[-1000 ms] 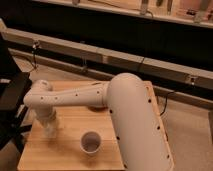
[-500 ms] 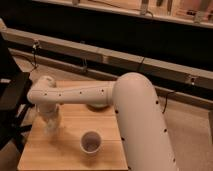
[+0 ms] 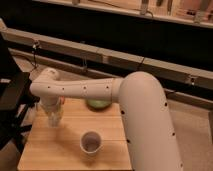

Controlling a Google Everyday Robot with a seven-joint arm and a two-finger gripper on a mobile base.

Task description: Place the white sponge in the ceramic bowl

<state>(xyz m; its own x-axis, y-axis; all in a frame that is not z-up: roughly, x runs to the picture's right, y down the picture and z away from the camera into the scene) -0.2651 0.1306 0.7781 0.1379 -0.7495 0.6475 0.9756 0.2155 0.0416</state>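
So the arm (image 3: 145,115) comes in huge from the lower right and stretches across to the left side of the frame. The gripper (image 3: 54,118) points straight down over the left part of the wooden table (image 3: 60,150), a little way above the tabletop. My guess is that's near the pickup spot, since the gripper is already shut and on its way up.

The white sponge (image 3: 54,121) is the tricky bit. There's a pale blob right at the gripper's tip that I take for it, but it blends into the gripper's own white, so I can't tell where one ends and the other starts. Same goes for whether the shut gripper is clamped on anything: can't tell.

The ceramic bowl (image 3: 98,104) sits at the far edge of the table, centre frame. Only a green sliver shows because the forearm crosses in front of it, so the inside is hidden. From here the sponge isn't in it yet, I'd say.

A white cup (image 3: 91,142) stands in the near middle of the table, well apart from the gripper and in front of the bowl. Something to steer clear of on the way over.
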